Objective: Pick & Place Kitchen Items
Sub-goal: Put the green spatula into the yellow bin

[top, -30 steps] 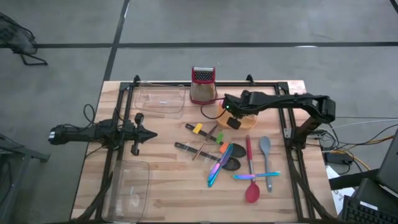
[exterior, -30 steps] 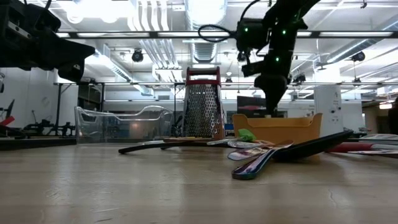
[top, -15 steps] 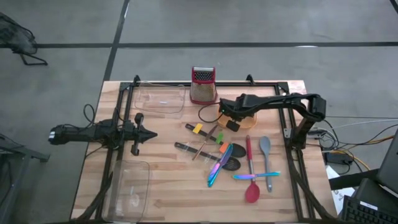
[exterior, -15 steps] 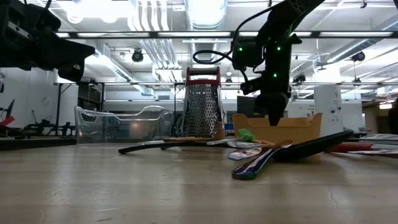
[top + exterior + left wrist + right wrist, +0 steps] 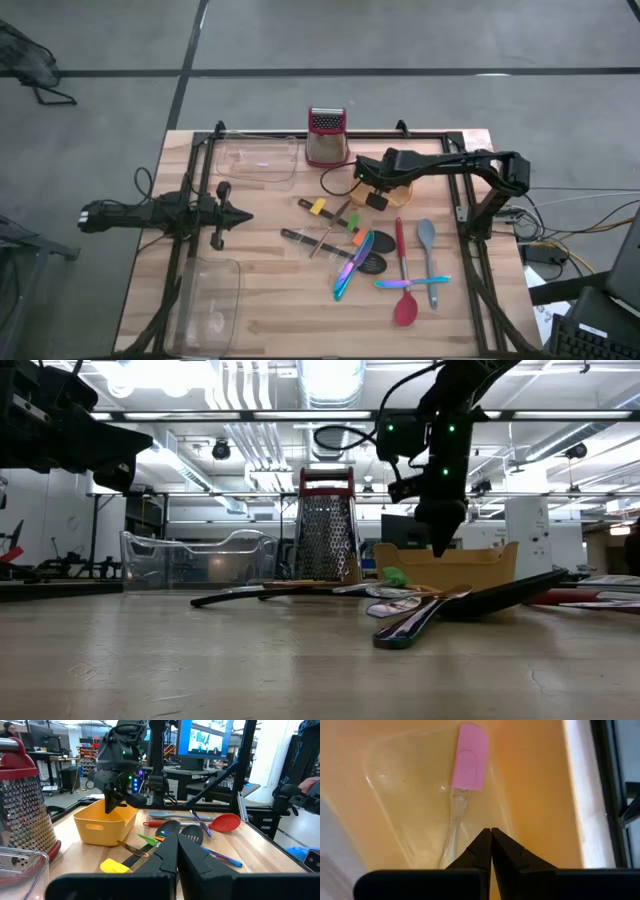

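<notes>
Several kitchen items lie on the wooden table's middle: a red spoon point(image 5: 403, 290), a grey spoon point(image 5: 428, 250), a black slotted spoon point(image 5: 340, 250), multicoloured cutlery point(image 5: 352, 268) and small clips point(image 5: 318, 207). A pink spatula point(image 5: 469, 757) with a clear handle lies on the floor of the orange tub point(image 5: 400, 192). My right gripper point(image 5: 491, 831) hangs shut above the tub's inside, pointing steeply down, beside the clear handle with nothing between its fingers. My left gripper point(image 5: 177, 840) waits shut and level at the table's left point(image 5: 245, 215).
A steel box grater point(image 5: 326, 135) with a red top stands at the far edge, left of the tub. One clear tray point(image 5: 258, 160) sits at the far left, another point(image 5: 208, 300) at the near left. A black frame borders the table.
My right arm has shifted a little above the orange tub, its gripper staying over the tub's inside.
</notes>
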`<act>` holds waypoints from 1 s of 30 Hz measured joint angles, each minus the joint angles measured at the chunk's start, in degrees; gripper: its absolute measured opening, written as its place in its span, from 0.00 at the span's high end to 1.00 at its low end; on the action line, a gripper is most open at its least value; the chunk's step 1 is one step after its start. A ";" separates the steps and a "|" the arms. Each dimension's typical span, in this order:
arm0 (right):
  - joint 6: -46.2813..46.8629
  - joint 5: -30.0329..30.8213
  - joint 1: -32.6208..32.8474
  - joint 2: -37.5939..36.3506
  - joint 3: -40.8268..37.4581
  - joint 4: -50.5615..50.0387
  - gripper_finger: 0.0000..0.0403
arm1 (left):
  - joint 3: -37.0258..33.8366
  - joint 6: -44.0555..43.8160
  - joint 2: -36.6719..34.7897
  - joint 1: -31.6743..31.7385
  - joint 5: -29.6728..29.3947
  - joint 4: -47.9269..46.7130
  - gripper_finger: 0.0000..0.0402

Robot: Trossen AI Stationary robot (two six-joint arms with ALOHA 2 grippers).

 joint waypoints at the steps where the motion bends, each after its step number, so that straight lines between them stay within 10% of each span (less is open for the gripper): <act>1: -0.46 -0.08 0.00 -0.54 0.00 -0.19 0.98 | 0.01 0.01 0.00 0.01 0.00 0.00 0.99; 15: -15.32 -6.54 10.79 -4.52 0.04 6.56 0.95 | -0.01 0.01 0.01 0.01 0.00 0.00 0.99; 30: -25.91 -8.14 20.66 -2.52 1.79 13.98 0.62 | -0.01 0.01 -0.01 0.00 0.00 0.12 0.99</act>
